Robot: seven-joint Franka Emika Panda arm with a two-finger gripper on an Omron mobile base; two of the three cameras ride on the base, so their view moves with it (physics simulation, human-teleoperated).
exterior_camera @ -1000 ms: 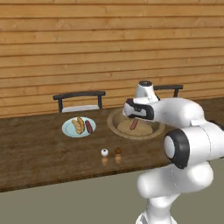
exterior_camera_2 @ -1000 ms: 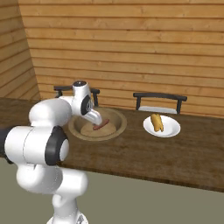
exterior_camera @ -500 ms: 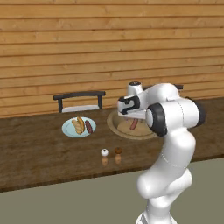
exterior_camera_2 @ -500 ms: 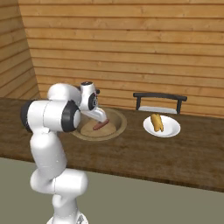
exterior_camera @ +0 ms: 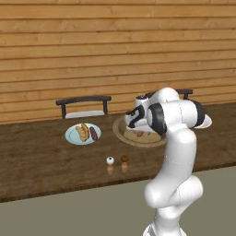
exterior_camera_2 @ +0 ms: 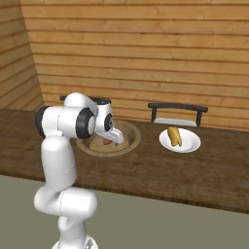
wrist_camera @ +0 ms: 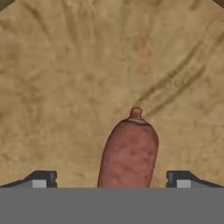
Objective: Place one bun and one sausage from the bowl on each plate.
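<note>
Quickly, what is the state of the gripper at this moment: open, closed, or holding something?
Gripper: open, holding nothing. Its two fingertips stand wide apart on either side of the sausage lying in the bowl, not touching it.

We see soft, even light with no glare. The arm [exterior_camera: 173,138] casts only a faint shadow on the table [exterior_camera: 41,161]. The base views look a bit grainy. Up close, the sausage [wrist_camera: 129,153] and bowl [wrist_camera: 65,87] look blurry.
</note>
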